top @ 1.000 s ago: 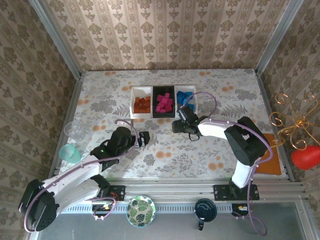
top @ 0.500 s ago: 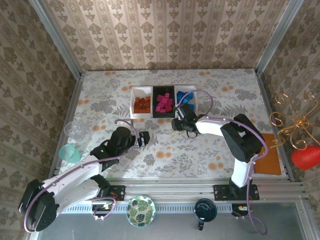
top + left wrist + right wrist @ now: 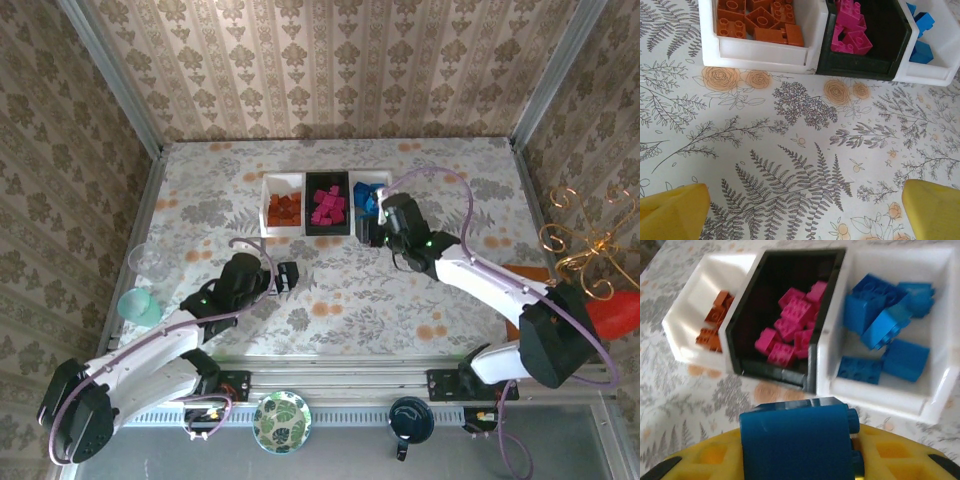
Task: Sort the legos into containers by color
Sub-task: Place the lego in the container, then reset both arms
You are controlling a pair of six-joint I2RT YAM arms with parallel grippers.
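One blue lego point(image 3: 797, 442) sits clamped in the right tool point(image 3: 372, 230), at the near side of the containers point(image 3: 815, 365), three trays joined in a row on the tabletop point(image 3: 790, 150). We count about five blue bricks point(image 3: 885, 327) in the right white tray point(image 3: 880, 397), about seven pink bricks point(image 3: 790, 325) in the black middle tray point(image 3: 775, 374), and orange bricks point(image 3: 760, 20), too crowded to count, in the left white tray point(image 3: 760, 52). The left tool point(image 3: 805, 212) hangs with its two yellow fingers point(image 3: 670, 210) spread wide, holding nothing.
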